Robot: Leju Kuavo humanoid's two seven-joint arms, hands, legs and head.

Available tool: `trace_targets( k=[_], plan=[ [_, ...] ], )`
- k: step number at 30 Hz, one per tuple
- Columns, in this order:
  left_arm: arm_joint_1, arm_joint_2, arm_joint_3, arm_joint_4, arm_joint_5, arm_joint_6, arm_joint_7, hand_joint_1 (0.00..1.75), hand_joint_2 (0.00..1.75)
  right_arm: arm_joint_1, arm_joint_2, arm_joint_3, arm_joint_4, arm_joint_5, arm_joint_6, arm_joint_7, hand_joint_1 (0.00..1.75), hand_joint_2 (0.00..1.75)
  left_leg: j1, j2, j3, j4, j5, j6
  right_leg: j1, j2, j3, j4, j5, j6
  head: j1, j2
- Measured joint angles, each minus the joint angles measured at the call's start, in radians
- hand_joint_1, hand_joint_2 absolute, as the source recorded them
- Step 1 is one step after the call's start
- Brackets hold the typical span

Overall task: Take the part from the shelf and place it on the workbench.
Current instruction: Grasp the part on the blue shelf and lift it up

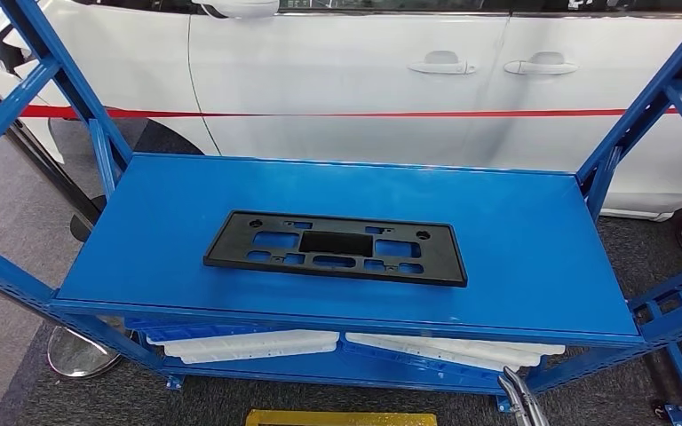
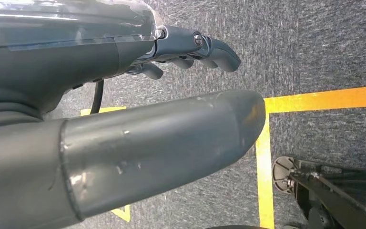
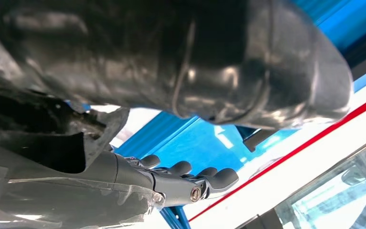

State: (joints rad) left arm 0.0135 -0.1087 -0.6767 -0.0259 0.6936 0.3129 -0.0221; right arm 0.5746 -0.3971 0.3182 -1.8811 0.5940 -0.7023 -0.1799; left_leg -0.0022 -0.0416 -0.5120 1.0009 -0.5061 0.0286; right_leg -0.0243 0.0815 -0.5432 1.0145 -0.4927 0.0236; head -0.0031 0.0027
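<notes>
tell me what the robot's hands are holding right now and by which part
Nothing is held. The left hand hangs over carpet and the right hand is raised near the shelf, fingers apart on both. The black plastic part lies untouched on the blue shelf.

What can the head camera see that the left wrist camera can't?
Head view: a black part lying flat on a blue shelf, with a white car behind. Left wrist view: the left hand holding nothing, over yellow floor tape. Both show grey carpet.
</notes>
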Motion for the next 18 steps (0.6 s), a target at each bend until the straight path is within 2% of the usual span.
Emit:
trace_targets(
  k=[12,15,18],
  plan=[
    [0.0,-0.007,-0.009,0.0,0.012,-0.001,0.023,0.0,0.0,-0.037,-0.002,0.031,0.006,-0.035,0.0,-0.043,0.0,0.0,0.0,0.0,0.0,0.0,0.0,0.0,0.0,0.0,0.001,0.0,0.0,0.0,0.0,0.0],
    [-0.001,-0.007,-0.019,0.0,0.005,-0.009,0.018,0.0,0.0,-0.091,-0.008,0.071,0.014,-0.034,0.017,-0.065,0.0,0.0,0.0,0.001,0.0,0.0,0.0,0.0,0.0,0.001,0.001,0.0,0.0,0.0,0.0,0.0],
    [-0.003,-0.008,-0.037,0.0,-0.006,-0.015,0.008,0.0,0.0,-0.196,-0.008,0.137,0.041,-0.02,0.072,-0.079,0.0,0.0,0.001,0.003,0.001,0.0,0.001,0.0,0.001,0.003,0.0,0.0,0.002,-0.001,0.0,0.0]
  ],
)
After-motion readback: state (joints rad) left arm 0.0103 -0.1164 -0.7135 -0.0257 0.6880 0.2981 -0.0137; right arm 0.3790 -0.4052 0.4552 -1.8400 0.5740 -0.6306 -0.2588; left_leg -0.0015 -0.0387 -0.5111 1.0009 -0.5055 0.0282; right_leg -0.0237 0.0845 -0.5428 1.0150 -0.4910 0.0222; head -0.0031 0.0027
